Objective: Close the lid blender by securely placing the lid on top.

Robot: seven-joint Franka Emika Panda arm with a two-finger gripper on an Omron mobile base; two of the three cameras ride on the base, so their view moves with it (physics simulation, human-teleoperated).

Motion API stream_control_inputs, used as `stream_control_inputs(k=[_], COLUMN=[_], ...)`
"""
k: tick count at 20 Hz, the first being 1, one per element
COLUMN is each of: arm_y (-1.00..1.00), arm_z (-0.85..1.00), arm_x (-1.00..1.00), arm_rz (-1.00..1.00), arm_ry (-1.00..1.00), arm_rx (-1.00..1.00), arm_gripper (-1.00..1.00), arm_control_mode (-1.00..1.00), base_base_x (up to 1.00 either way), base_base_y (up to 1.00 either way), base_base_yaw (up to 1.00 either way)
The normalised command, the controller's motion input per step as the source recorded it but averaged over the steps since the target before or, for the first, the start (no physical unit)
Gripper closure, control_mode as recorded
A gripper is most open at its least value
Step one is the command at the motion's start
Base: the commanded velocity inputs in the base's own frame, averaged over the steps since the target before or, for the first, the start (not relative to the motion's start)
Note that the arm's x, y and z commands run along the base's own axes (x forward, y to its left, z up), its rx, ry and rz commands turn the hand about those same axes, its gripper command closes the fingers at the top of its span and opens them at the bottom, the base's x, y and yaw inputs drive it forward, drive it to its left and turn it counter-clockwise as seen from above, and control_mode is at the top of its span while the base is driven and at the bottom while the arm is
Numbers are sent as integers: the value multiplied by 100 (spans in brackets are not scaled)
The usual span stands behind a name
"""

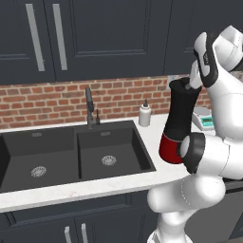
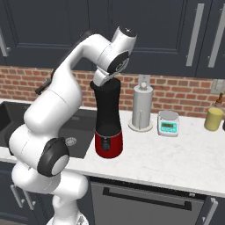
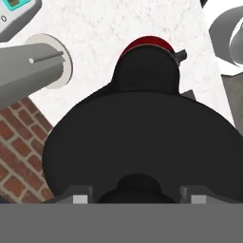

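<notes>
While the scale (image 2: 168, 122) stands aside, paper towels (image 2: 142, 107) (upright) neighbour the blender (image 2: 108, 123)

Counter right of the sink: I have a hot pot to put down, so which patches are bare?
Bare: the front strip of the counter ahead of the scale and paper towel holder, plus the stretch between scale and yellow jar. Crowded: around the blender, where the arm works.

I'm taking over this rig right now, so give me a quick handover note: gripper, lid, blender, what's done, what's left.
Gripper: shut on the lid's knob, directly above the jar.
Lid: at the top of the blender; whether it is fully seated cannot be told.
Blender: upright on the counter, between the sink and the paper towel holder.
Done: lid brought to the jar.
Left: probably press it home, release, withdraw.
</notes>
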Motion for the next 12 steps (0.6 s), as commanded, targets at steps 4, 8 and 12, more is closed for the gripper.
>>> stream_control_inputs(k=[4, 8, 12], arm_y=[-12, -11, -2], arm_z=[0, 0, 0], arm_x=[18, 16, 0], arm_rz=[0, 0, 0], arm_ry=[0, 0, 0], arm_rx=[0, 0, 0], arm_gripper=[100, 100, -100], arm_control_mode=[-100, -100, -100], base_base_x=[0, 0, 0], base_base_y=[0, 0, 0], base_base_yaw=[0, 0, 0])
